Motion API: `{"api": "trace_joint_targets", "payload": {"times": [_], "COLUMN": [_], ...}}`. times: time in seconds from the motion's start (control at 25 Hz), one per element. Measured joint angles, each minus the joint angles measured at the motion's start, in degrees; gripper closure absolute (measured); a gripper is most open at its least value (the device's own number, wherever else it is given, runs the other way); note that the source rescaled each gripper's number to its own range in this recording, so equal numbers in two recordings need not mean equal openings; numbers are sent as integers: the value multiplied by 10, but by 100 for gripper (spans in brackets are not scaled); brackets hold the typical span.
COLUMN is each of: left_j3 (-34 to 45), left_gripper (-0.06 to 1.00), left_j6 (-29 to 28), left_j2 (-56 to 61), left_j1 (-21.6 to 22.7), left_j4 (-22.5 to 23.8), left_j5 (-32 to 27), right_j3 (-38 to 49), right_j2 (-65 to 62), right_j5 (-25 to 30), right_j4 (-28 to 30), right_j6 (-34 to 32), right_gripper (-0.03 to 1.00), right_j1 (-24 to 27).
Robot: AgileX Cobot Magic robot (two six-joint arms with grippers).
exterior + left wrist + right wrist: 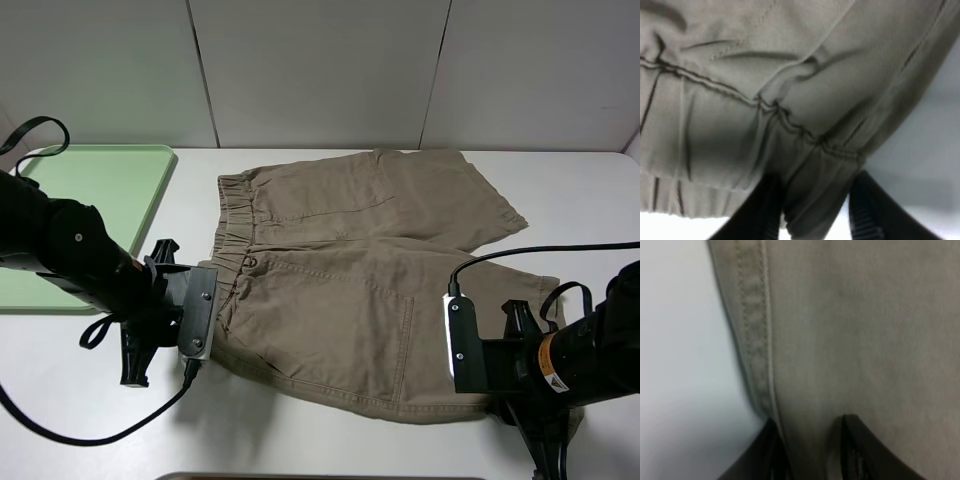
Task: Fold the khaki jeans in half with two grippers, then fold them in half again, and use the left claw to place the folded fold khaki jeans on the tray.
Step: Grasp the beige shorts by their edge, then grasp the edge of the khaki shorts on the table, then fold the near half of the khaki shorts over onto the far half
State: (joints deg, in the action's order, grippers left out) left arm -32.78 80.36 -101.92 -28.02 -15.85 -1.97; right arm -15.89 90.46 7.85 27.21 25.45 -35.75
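Fingers [764, 212] of my left gripper [815, 215] were closed on the khaki jeans [350, 270], with a bunched fold of the waistband [715, 150] pinched between them. Fingers [856, 450] of my right gripper [807, 450] were closed too, clamped on the stitched side seam of one leg.

White table [80, 410] carried everything. The jeans lay spread flat and unfolded across its middle, between my two arms. Gathered waistband pointed toward the tray side and both legs pointed away from it. They sat just beside the tray [100, 190], not touching it as far as I could tell.

That tray, pale green, sat at the far left of the table with nothing on it. My left arm [60, 250] overlapped its near edge in the high view.

My left gripper held the near corner of the waistband. My right arm [600, 350] came in low from the right and held the near leg at its side edge.

A black cable [560, 250] ran from the right arm across the table. One patch pocket [385, 320] showed on the near leg. A small button [249, 261] sat at the middle of the waistband.
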Motion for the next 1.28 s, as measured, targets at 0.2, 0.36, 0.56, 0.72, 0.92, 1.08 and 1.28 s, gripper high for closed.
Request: {"api": "trace_joint_targets", "payload": {"times": [0.2,0.36,0.56,0.72,0.92,1.08,1.28], "left_j3": [-1,-3,-2,-1,-1,0,0], "left_gripper": [94,94,94,94,94,94,94], "left_j6": [-13,-44,-116,-157,-211,-262,-338], "left_j2": [0,2,28,72,132,175,206], "left_j1": [0,0,0,0,0,0,0], "left_j4": [0,0,1,1,1,1,1], "left_j5": [-18,-34,-54,-65,-66,-58,-3], "right_j3": [0,0,-6,-47,-106,-135,-182], "right_j2": [0,1,0,-27,-60,-64,-64], "right_j5": [-2,-27,-32,-6,8,24,29], "right_j4": [1,2,0,-1,2,19,24], "right_j6": [0,0,-12,-63,-172,-229,-294], "right_gripper": [63,66,94,97,97,97,97], "right_j1": [0,0,0,0,0,13,65]}}
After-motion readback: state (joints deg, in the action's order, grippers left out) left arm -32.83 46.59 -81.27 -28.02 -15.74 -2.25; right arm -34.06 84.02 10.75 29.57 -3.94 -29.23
